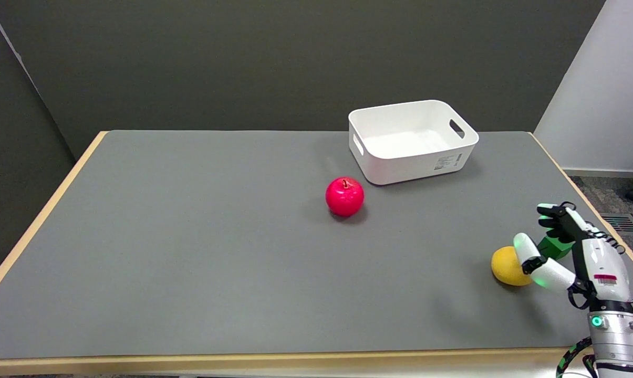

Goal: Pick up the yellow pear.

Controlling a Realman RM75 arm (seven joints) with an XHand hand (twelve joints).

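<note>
Table (190,262): grey top with the pear close to its right edge; a nudge that way could send the fruit off the side.
Bin (413,140): white, at the far side, well apart from the reach, so no obstacle.
Hand (560,254): right hand at the pear's right side, fingers open to the right of it and not yet closed on it; the thumb looks to lie against the near side, though contact is hard to tell. If the fingers close unevenly, the round fruit may squirt out leftward.
Apple (344,196): red, mid-table, a possible stop for a rolling pear.
Pear (507,266): yellow, on the table, its right part hidden by the thumb; smooth skin suggests slipping.
</note>
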